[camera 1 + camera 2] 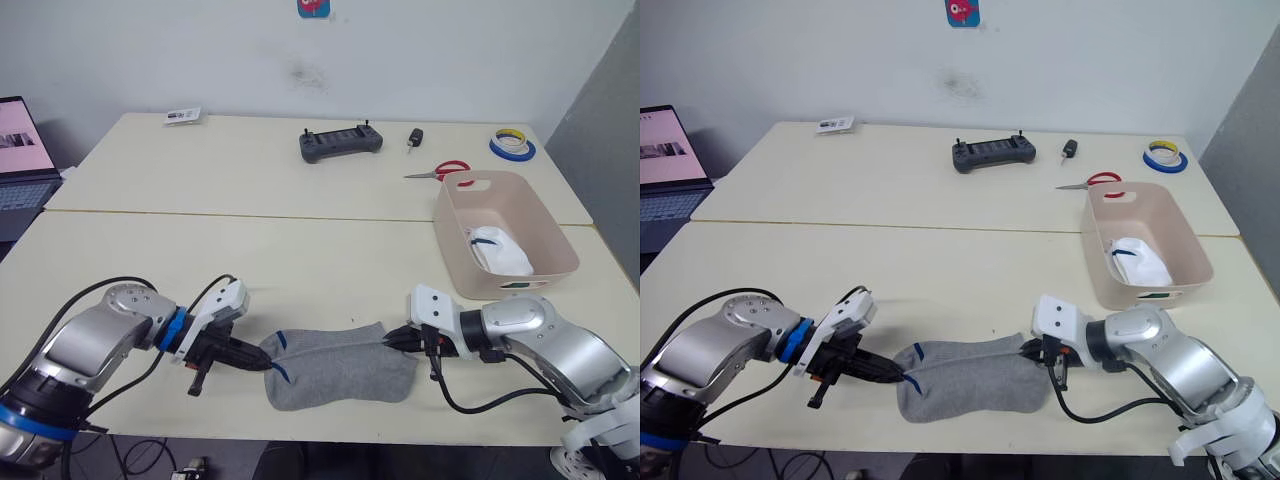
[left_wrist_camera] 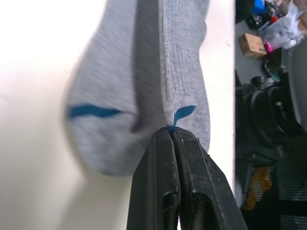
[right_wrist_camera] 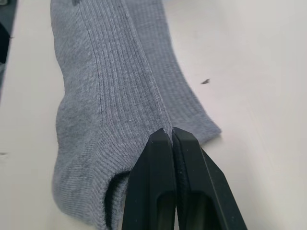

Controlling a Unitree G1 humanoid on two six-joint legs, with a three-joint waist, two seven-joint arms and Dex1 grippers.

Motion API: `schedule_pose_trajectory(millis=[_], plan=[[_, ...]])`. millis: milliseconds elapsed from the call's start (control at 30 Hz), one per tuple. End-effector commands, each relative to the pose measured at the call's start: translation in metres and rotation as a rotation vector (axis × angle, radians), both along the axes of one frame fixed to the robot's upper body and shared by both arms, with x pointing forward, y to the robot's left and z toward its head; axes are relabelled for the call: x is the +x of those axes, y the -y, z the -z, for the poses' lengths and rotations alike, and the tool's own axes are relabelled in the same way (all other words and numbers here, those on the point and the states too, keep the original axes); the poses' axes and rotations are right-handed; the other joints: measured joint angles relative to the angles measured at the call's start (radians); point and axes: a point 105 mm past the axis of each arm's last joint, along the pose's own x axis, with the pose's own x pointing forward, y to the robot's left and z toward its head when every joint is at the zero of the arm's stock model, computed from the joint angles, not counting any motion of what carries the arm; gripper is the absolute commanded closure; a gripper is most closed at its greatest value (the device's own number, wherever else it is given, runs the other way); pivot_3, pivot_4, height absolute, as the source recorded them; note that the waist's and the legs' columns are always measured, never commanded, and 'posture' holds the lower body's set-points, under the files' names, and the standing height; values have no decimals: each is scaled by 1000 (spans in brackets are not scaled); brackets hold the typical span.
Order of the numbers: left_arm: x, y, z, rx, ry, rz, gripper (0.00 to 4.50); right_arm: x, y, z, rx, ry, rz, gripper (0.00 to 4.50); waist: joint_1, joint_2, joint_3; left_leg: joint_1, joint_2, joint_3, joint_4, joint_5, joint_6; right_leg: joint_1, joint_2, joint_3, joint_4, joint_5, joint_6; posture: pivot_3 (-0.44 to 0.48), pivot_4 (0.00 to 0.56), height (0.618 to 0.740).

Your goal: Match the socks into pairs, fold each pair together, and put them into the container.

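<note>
So the grey socks (image 1: 335, 365) sit stacked at 6 o'clock on the desk (image 1: 300, 250), left gripper (image 1: 262, 357) and right gripper (image 1: 388, 340) each clamped on one end. Container (image 1: 545, 268) at 3 o'clock holds white ones (image 1: 500, 250) already. Grey pair needs folding; no green socks around.
</note>
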Motion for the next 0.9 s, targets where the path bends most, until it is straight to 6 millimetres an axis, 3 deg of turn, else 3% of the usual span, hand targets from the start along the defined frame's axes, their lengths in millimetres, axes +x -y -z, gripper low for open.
schedule_pose_trajectory(millis=[33,233,467,567,900], plan=[[5,-4,-6,24,7,26,4500,2,-3,-8,5,37,-21,4475,0,0,0,0,0,0,0,0,0,0,0,0,0,0,0,0,150,737],[17,-7,-4,58,9,30,4500,2,-5,-8,1,31,-32,4475,-1,0,0,0,0,0,0,0,0,0,0,0,1,0,0,0,150,737],[-8,-9,-22,57,-16,122,4500,-29,-6,-32,40,-26,-147,4475,-1,0,0,0,0,-1,0,0,0,0,-4,0,0,0,0,0,150,737],[-8,-8,-29,42,-6,106,4500,-36,-4,-37,50,-57,-153,4475,-1,0,0,0,0,-2,0,0,0,1,-4,0,0,0,0,0,150,737],[30,-6,-17,71,33,42,4500,7,-5,-17,-10,2,-21,4475,-1,0,0,0,-1,-1,1,0,0,0,-1,-1,1,0,0,0,150,737]])
